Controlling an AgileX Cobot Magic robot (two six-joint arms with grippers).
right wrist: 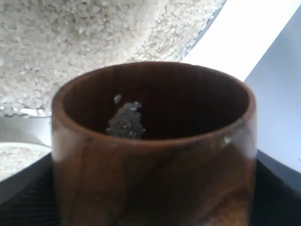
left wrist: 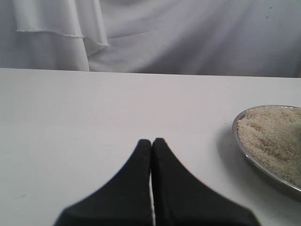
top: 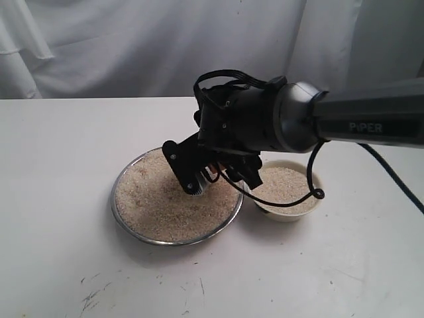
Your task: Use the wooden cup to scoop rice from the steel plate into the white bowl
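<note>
Steel plate (top: 142, 233) heaped with rice (top: 159, 209) on a table (top: 59, 165), white bowl (top: 286, 214) alongside.
The white bowl sits just beside the steel plate, on its right, and also has rice in it. Above the plate's right half hangs the right gripper (top: 199, 177), the wooden cup (right wrist: 155, 169) clamped between its fingers, with a few grains inside the cup.

White "PiPER" lettering on right arm (top: 371, 119)
</note>
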